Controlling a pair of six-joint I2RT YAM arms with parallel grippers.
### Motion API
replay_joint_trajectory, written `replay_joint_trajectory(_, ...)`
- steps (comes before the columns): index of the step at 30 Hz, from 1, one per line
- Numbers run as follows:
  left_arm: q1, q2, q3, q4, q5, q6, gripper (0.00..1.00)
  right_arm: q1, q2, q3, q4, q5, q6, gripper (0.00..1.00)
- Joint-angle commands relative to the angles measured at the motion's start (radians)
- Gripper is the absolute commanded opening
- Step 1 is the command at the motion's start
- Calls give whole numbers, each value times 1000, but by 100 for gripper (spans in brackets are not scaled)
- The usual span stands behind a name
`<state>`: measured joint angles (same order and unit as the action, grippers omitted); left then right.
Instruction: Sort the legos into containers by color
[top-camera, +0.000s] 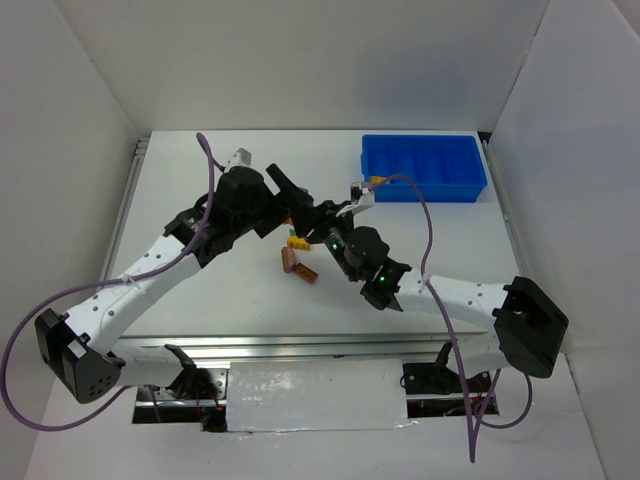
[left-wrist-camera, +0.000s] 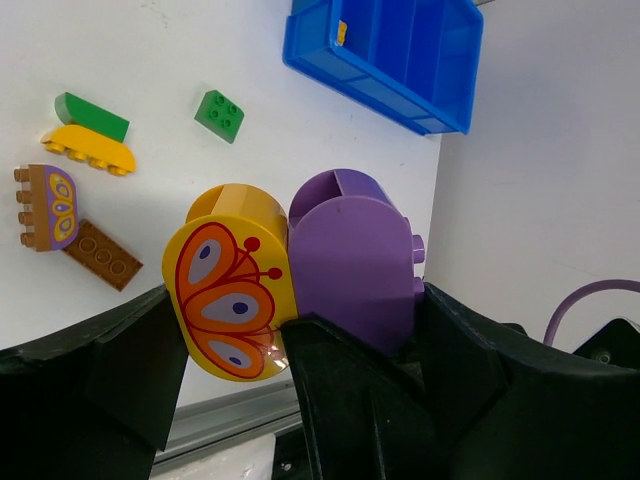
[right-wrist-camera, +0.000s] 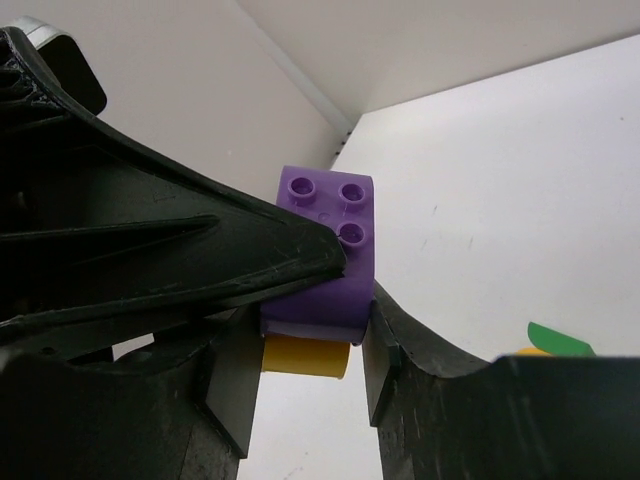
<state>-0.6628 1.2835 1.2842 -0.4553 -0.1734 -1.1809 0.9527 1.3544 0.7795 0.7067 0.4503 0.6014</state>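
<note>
A yellow butterfly-print lego (left-wrist-camera: 228, 300) and a purple lego (left-wrist-camera: 350, 260) are stuck together and held above the table. My left gripper (left-wrist-camera: 297, 305) is shut on the pair end to end, one finger on the yellow side and one on the purple studs. My right gripper (right-wrist-camera: 305, 350) is shut across the purple lego (right-wrist-camera: 325, 270), with the yellow lego (right-wrist-camera: 305, 355) poking out below it. Both grippers meet mid-table, left gripper (top-camera: 295, 200) and right gripper (top-camera: 322, 218). The blue tray of containers (top-camera: 425, 189) stands at the back right and holds one small yellow piece (left-wrist-camera: 342, 32).
Loose on the table lie a green square lego (left-wrist-camera: 220, 115), a green wedge (left-wrist-camera: 92, 117) on a yellow curved piece (left-wrist-camera: 88, 148), a printed brown lego (left-wrist-camera: 45, 207) and a flat brown one (left-wrist-camera: 103, 255). White walls enclose the table.
</note>
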Motion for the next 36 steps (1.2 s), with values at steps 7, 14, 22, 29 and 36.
replay_joint_trajectory(7,-27,-65,-28,9,29,26,9,6,-34,-14,131,-42,-69,0)
replay_joint_trajectory(14,-26,-90,-28,7,0,58,89,4,-92,-74,163,-101,-94,0)
replay_joint_trajectory(22,-27,-88,40,-8,-26,132,100,4,-116,-88,139,-99,-98,0)
replay_joint_trajectory(29,-26,-124,66,-26,-89,127,100,4,-143,-100,109,-48,-83,0)
replay_joint_trajectory(36,-27,-139,66,-22,-104,119,100,4,-155,-89,28,5,-55,0)
